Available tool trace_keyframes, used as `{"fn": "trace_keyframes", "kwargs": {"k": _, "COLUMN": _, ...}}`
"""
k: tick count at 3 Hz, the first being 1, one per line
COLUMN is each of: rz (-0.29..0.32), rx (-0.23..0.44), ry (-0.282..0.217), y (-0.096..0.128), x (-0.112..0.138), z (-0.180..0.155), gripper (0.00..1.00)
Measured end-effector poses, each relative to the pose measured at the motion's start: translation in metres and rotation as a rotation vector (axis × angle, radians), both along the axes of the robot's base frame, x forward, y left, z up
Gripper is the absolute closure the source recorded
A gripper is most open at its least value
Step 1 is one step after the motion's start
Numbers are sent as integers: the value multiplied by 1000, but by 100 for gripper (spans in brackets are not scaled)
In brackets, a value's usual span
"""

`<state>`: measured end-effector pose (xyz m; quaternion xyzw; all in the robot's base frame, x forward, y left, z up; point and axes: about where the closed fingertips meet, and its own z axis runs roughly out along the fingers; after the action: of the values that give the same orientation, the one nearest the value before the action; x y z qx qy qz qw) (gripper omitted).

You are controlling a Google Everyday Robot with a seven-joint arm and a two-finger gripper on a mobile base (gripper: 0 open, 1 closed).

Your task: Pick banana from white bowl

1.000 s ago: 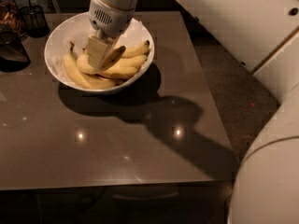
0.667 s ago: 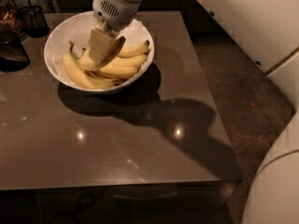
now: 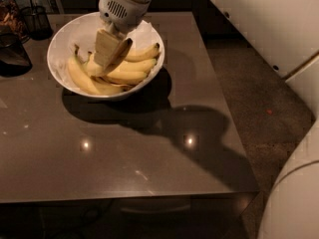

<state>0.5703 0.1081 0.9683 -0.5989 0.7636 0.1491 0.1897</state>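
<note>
The white bowl (image 3: 67, 36) stands on the far left part of the dark table and holds a bunch of yellow bananas (image 3: 119, 66) on its white paper lining. My gripper (image 3: 107, 59) reaches down from the white wrist into the middle of the bowl. Its tip rests at the bananas near their stem end. No banana is lifted clear of the bunch.
Dark glass jars (image 3: 15, 34) and a wire holder (image 3: 36, 19) stand at the table's far left, next to the bowl. The glossy brown table (image 3: 129, 153) stretches toward me. The robot's white body (image 3: 294, 193) fills the right side, over a speckled floor (image 3: 254, 93).
The gripper has stayed inside the bowl at the bananas, with only a slight shift. The white arm has swung up and to the right in view.
</note>
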Motion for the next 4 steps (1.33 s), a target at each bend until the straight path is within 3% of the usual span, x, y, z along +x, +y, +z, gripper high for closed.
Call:
{"fn": "trace_keyframes", "kwargs": {"k": 3, "rz": 0, "rx": 0, "ry": 0, "y": 0, "x": 0, "z": 0, "gripper": 11}}
{"fn": "trace_keyframes", "kwargs": {"k": 4, "rz": 0, "rx": 0, "ry": 0, "y": 0, "x": 0, "z": 0, "gripper": 0}}
